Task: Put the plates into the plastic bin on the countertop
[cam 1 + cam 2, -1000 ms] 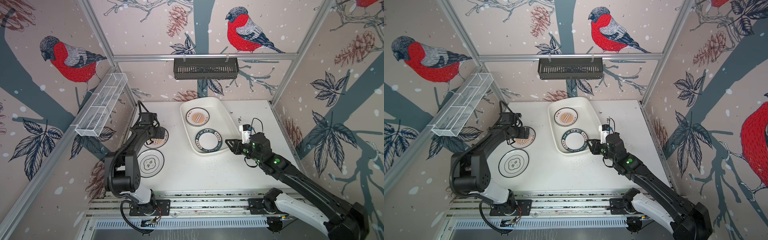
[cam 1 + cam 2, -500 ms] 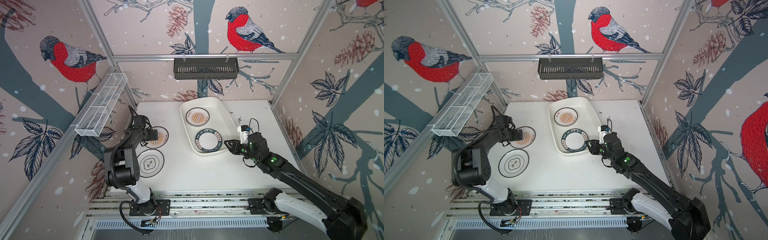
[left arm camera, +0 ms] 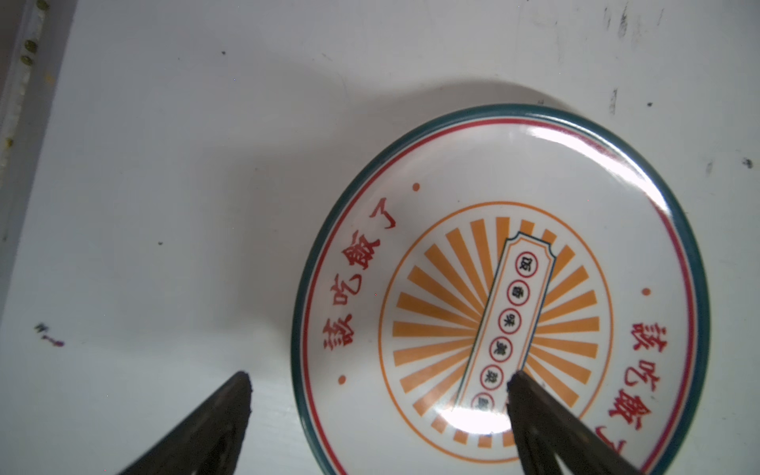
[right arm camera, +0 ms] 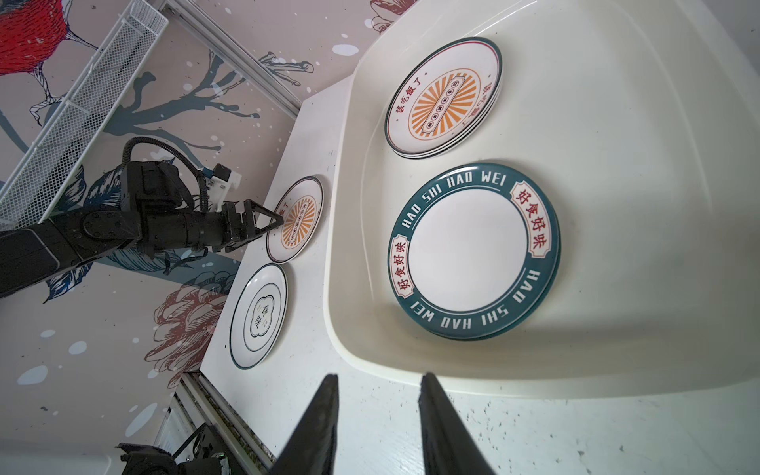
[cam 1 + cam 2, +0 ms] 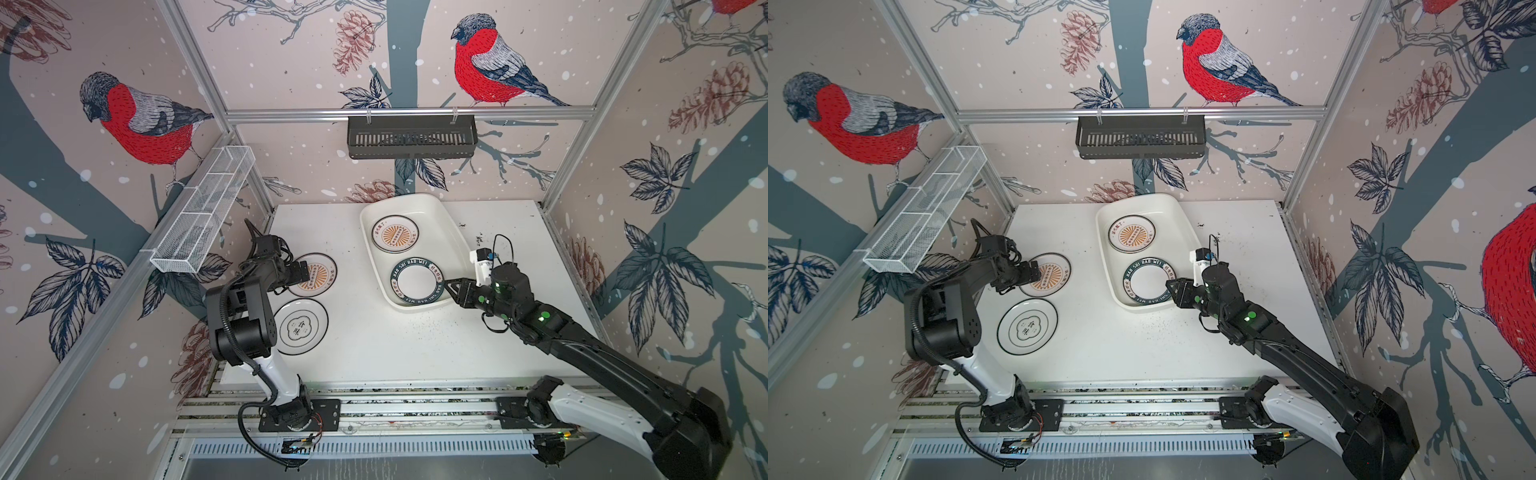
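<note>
On the white speckled countertop, toward its back and right of centre, sits the cream plastic bin, set at a slight angle. Inside it lie a far sunburst plate and, nearer the front, a green-rimmed lettered plate, apart from one another. The right wrist view shows further rims under each — both top short stacks. Two plates lie outside the bin on the left side of the countertop: a loose sunburst plate and, nearer the front and just beside it, an emblem plate with a thin dark rim.

The left gripper reaches over the left edge of the loose sunburst plate with its jaws spread wide. In the left wrist view one fingertip is over the orange rays near the plate's centre and the other is over bare countertop outside the rim, so the rim lies between them; nothing is gripped, and whether a tip touches the plate I cannot tell.

The right gripper points at the bin's near right wall, beside the green-rimmed lettered plate. Its jaws stand partly apart with nothing between them — the right wrist view shows the tips above the countertop just outside the bin's rim
</note>
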### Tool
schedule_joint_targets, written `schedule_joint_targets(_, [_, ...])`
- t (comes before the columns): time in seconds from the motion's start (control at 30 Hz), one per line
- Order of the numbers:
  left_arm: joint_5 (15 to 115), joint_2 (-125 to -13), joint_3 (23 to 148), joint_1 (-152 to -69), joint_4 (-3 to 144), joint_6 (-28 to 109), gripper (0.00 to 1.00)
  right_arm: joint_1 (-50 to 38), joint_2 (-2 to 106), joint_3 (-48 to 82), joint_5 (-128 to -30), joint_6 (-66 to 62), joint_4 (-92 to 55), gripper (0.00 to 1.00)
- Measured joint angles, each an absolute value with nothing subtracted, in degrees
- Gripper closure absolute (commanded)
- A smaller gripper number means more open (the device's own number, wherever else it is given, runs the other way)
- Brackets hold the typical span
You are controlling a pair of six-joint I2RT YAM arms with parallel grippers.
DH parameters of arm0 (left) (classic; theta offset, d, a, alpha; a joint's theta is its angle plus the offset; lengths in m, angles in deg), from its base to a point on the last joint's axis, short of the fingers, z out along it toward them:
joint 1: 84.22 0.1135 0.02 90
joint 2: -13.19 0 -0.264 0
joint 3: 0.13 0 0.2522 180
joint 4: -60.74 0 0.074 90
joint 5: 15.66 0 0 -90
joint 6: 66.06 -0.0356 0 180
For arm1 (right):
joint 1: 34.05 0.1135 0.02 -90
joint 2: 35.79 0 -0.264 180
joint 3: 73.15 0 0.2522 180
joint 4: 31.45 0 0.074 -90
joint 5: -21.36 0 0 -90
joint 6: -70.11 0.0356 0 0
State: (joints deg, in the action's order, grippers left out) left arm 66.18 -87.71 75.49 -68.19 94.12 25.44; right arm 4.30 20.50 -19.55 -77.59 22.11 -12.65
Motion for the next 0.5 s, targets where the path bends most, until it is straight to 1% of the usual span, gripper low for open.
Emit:
schedule_joint_targets(0.13, [63.8, -88.5, 75.6, -67.8, 94.1, 25.6, 0.08, 4.8, 20.8, -19.5, -77.5, 22.1, -12.7, 0.65])
schedule_joint_targets(0.5, [58.0, -91.4, 76.6, -67.6, 94.1, 25.5, 0.13, 5.3, 21.5, -19.6, -77.5, 22.4, -14.3, 0.65])
